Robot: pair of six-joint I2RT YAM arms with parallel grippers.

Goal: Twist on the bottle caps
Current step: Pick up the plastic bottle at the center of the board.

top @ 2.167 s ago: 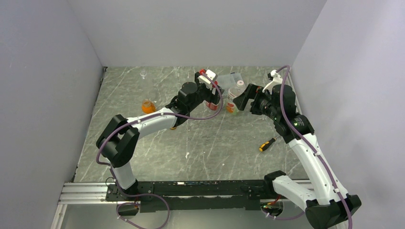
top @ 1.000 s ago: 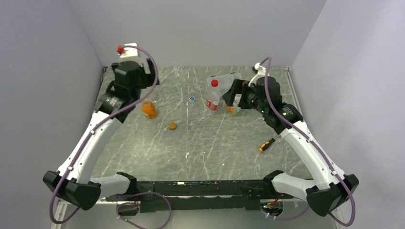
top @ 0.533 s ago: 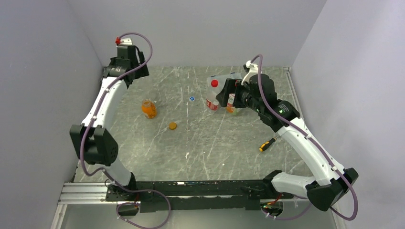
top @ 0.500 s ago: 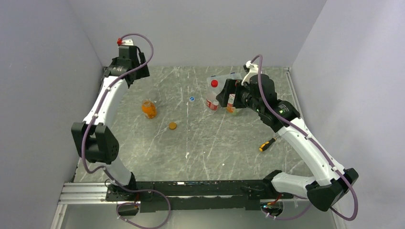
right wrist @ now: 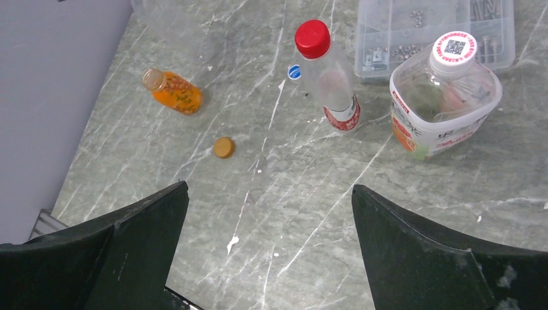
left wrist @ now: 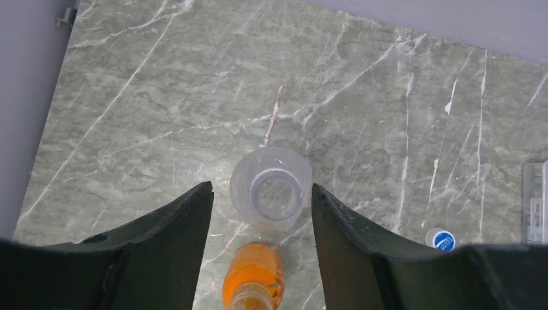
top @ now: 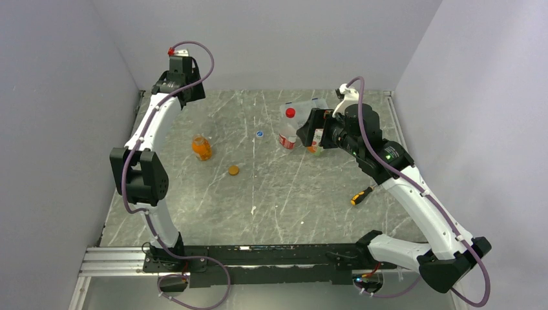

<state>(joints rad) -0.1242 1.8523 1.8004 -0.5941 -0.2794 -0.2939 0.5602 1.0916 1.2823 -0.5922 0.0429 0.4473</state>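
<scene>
The left hand hung high over the far left corner of the table, its two fingers parted and gripping nothing. Beneath the gap, well below them, stood the large clear bottle, open-mouthed and uncapped. On the near side of the clear bottle was the squat orange bottle, its neck also bare. Off to the right the blue cap lay on the marble, apart from every bottle, and the edge of the clear compartment box showed at the border of the wrist view.

The right hand stood wide and held nothing, raised above the right half of the table and looking down on it. Ahead of it the red-labelled bottle stood with a red cap on its neck. Beside it, not touching, the white-labelled bottle carried a whitish cap with a printed code on top. The compartment box lay just behind those two. The orange cap lay loose on the table between the orange bottle and the red-labelled one, touching neither. A yellow-handled screwdriver lay nearer the arms, on the right side
</scene>
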